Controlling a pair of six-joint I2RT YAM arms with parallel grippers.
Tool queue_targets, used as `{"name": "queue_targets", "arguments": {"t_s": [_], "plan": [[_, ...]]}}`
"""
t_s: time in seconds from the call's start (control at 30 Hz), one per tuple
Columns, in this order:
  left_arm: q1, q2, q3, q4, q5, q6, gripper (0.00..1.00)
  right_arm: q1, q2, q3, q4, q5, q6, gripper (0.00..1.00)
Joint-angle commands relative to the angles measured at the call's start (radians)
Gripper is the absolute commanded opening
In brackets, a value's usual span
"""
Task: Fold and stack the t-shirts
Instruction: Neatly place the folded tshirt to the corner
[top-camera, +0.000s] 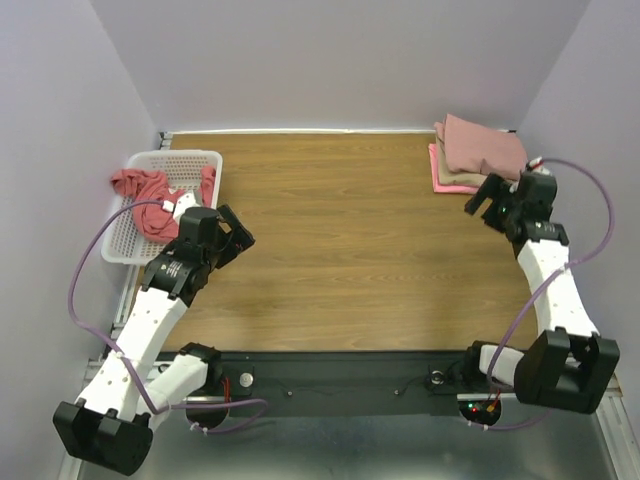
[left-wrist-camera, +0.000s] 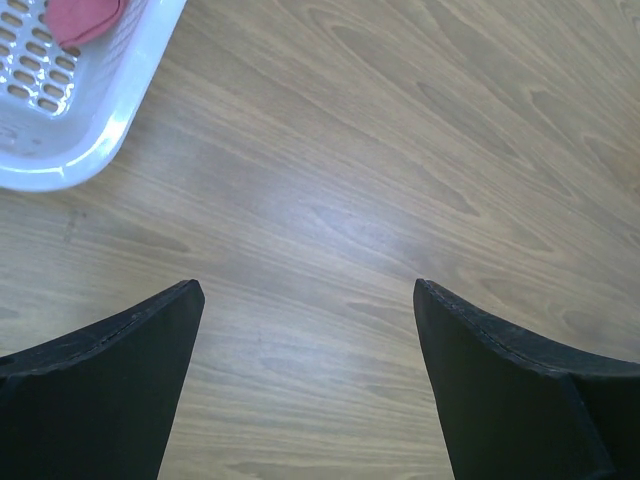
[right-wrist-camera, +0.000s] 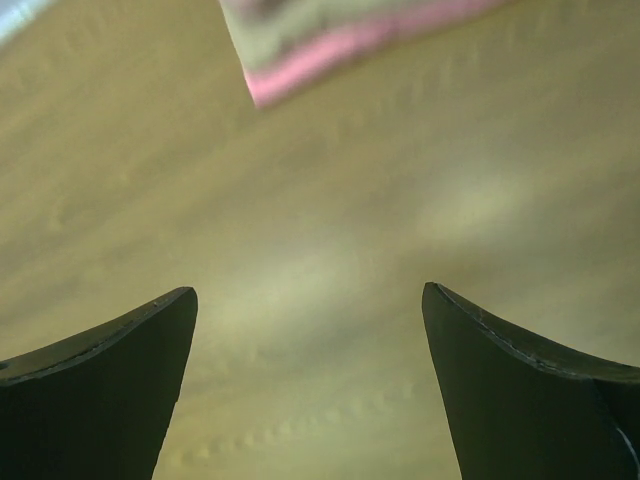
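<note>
Cloth of the coral-red t-shirt (top-camera: 140, 186) in the basket (top-camera: 180, 155) looks limp, so pinch a raised fold; left pincer (left-wrist-camera: 306, 290) and right pincer (right-wrist-camera: 310, 292) gape.

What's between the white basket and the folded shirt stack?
Nothing but bare wooden table, clearest in the top view. The basket sits at the left edge and the folded stack at the far right. The left gripper hovers nearer than that line.

A brown wood-grain tabletop (top-camera: 340, 250) carries a white plastic mesh basket (top-camera: 175, 156) at its far left corner. Well to the right of the basket, by the same far edge, lies a folded stack of cloth t-shirts (top-camera: 480, 150), bright pink at the bottom.
</note>
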Motion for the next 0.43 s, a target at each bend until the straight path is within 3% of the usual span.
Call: {"name": "queue_targets", "arguments": {"t_s": [0.0, 0.23, 0.4], "plan": [[0.001, -0.024, -0.044, -0.014, 0.016, -0.01, 0.98, 0.001, -0.225, -0.163, -0.009, -0.09, 0.081, 1.0], [0.001, -0.096, -0.096, 0.005, 0.016, -0.032, 0.98, 0.001, -0.542, -0.369, -0.012, -0.142, 0.073, 1.0], [0.001, -0.122, -0.107, 0.0, 0.005, -0.035, 0.98, 0.001, -0.559, -0.383, -0.026, -0.132, 0.099, 1.0]]}}
